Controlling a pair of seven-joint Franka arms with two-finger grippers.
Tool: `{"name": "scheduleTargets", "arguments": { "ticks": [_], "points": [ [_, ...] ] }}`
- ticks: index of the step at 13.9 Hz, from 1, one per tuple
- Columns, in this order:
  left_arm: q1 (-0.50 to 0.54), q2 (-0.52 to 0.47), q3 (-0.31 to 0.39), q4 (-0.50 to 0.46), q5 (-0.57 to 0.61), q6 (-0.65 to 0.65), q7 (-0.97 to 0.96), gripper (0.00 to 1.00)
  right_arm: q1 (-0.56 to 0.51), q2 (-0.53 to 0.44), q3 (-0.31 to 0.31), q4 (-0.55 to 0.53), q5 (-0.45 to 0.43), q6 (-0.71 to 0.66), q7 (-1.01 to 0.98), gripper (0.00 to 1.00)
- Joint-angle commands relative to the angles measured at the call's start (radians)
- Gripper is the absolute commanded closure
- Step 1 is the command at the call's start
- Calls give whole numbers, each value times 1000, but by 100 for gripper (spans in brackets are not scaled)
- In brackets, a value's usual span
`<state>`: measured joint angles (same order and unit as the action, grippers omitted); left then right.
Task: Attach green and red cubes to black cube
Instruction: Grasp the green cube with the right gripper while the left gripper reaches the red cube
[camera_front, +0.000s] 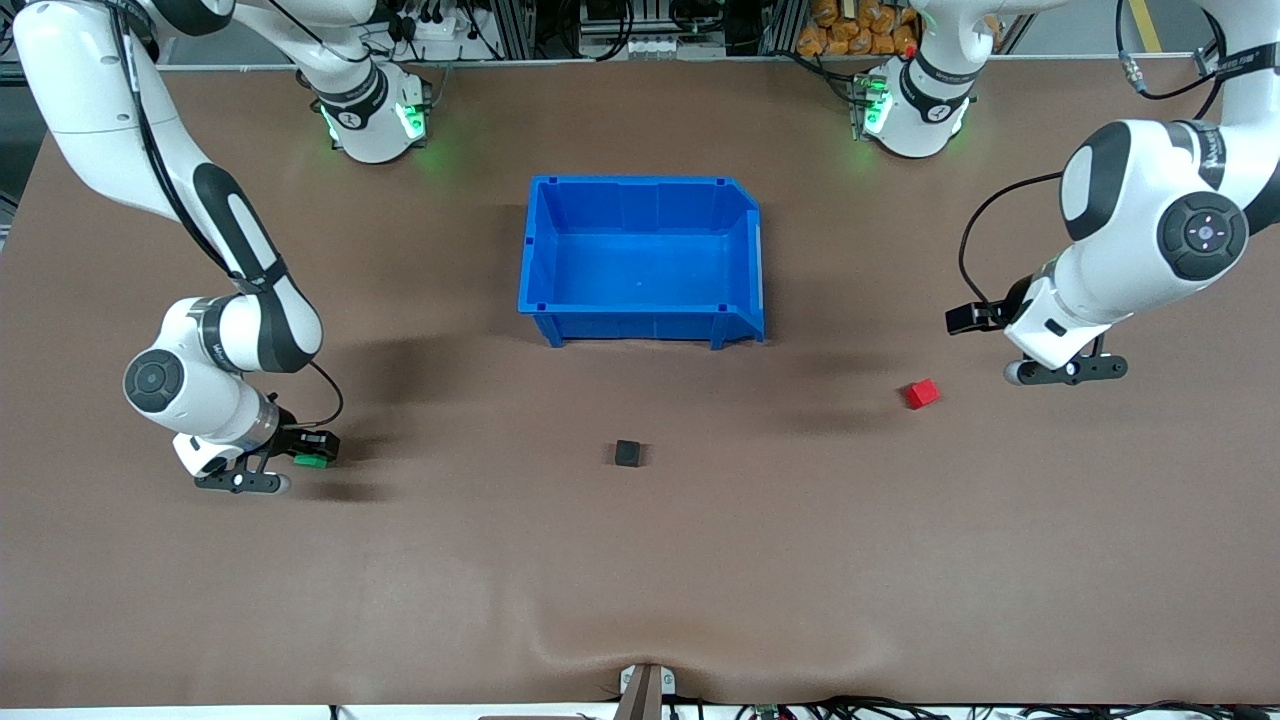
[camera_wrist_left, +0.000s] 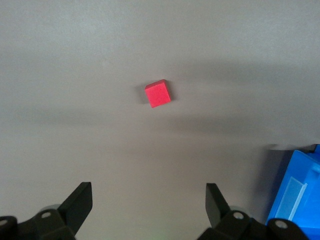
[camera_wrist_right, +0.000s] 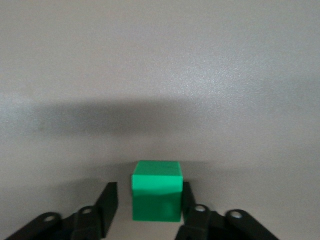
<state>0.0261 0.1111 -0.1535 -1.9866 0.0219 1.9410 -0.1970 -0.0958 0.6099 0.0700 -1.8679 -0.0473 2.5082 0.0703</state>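
The green cube sits toward the right arm's end of the table, between the fingers of my right gripper. In the right wrist view the green cube has one finger against it and a gap to the other, so my right gripper is open around it. The black cube lies alone at mid-table, nearer the front camera than the bin. The red cube lies toward the left arm's end. My left gripper hangs high above the table, open wide and empty, with the red cube ahead of its fingers.
A blue bin, empty, stands in the middle of the table, farther from the front camera than the black cube. Its corner shows in the left wrist view. The brown table surface is bare between the cubes.
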Motion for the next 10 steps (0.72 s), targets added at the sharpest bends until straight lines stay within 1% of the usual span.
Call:
{"name": "scheduleTargets", "arguments": {
  "ticks": [1,2,5,8,10],
  "points": [
    [2,16,-4,-27,24,56,-42,0,1,8,4,9,-12,-8,8,91],
    [0,24,-4,-37,24,79,-56,0,1,8,4,9,-20,-8,0,100],
    [3,73,-4,-44,24,136,-67,0,7,4,11,9,-20,-8,-110,100],
    [8,130,-3,-49,23,197,-82,0,36,-15,14,29,-20,-8,-292,100],
    [17,166,-3,-47,23,226,-137,0,56,-22,17,56,-17,-8,-429,100]
  ]
}}
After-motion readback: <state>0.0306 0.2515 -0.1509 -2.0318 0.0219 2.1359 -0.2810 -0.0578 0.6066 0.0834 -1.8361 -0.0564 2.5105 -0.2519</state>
